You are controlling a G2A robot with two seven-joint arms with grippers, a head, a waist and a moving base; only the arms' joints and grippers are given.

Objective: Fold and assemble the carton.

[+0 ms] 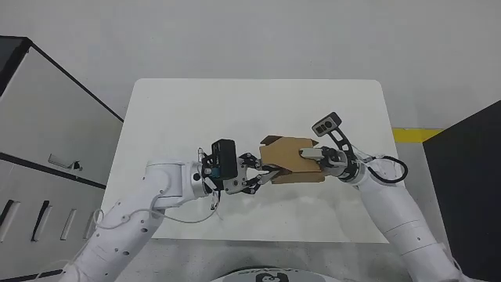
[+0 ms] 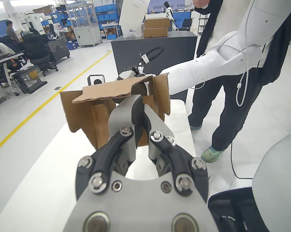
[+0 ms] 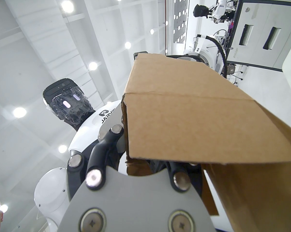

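Nothing held in left hand [image 2: 138,109], fingers [image 2: 122,117] closed. Carton directly ahead of left hand, open end toward it. Flaps at this end loose, splayed outward; one bent over opening. Right hand [image 1: 308,154] at carton's opposite end, clamped on its upper wall: one finger on top of carton, other inside. Carton spans gap between both hands. White tabletop [image 1: 196,117] under carton; contact with it unclear.
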